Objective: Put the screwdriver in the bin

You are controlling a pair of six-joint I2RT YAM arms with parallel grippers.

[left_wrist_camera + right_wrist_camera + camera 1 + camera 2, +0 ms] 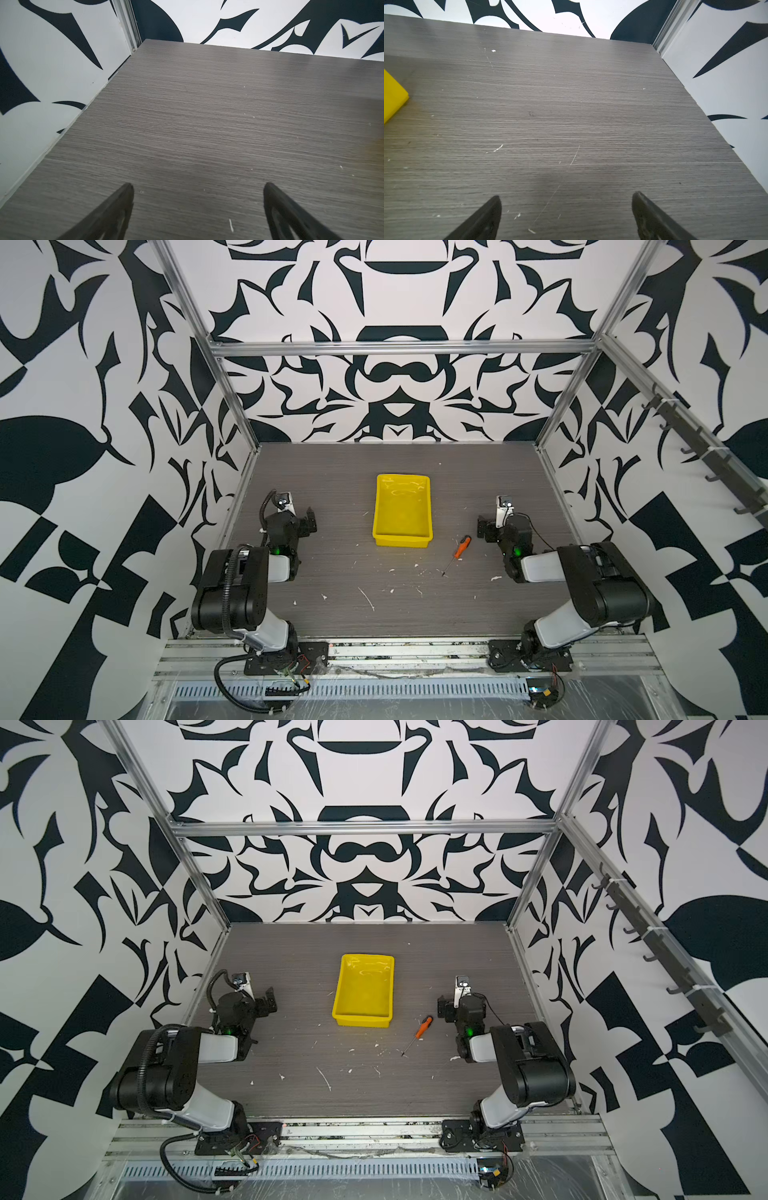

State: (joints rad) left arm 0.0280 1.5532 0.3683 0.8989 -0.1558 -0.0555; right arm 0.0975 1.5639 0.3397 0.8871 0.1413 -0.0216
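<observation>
The screwdriver (457,553) lies flat on the grey wood-grain worktop (332,610), outside the bin (401,510). It sits to the right of the bin's near right corner, close to it but apart. Its orange handle points far and to the right, with the black end cap towards the right arm. The thin dark shaft runs near and to the left, its tip ending among small white flecks (419,570) scattered over the near half of the worktop.

The bin, bright yellow with a raised rim, stands near the middle of the worktop with its long sides running near to far. Its glossy inside catches pale reflections at the far end.

The left gripper (311,519) hangs to the left of the bin, well apart from it. In the left wrist view its two dark fingertips (126,193) stand wide apart with only bare worktop between them, so it is open and holds nothing.

The right gripper (482,526) hangs to the right of the bin, just beyond the screwdriver's handle end, near it but not touching. In the right wrist view its fingertips (495,204) are spread wide over scratched, bare worktop, so it is open too and grips nothing. One yellow corner of the bin shows at the edge of that view
</observation>
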